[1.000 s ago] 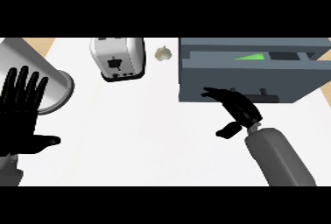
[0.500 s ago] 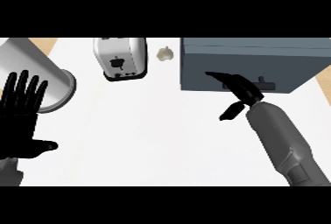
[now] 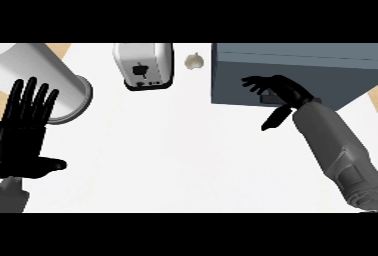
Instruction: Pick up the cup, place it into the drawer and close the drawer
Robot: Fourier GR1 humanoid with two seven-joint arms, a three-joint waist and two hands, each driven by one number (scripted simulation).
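The grey drawer unit (image 3: 295, 70) stands at the back right of the white counter, its drawer pushed in and its front flush. No cup shows in this view. My right hand (image 3: 280, 92) rests against the drawer front near the handle, fingers spread and fairly straight, thumb hanging down. My left hand (image 3: 26, 130) stays open at the left edge, fingers up, holding nothing.
A white toaster (image 3: 144, 65) stands at the back centre. A large white cylinder (image 3: 44, 80) lies at the back left, partly behind my left hand. A small pale garlic-like object (image 3: 194, 61) sits between the toaster and the drawer unit.
The drawer, open a second ago with something green inside, is now shut. My right hand moved forward with the drawer front. The left hand stayed still.
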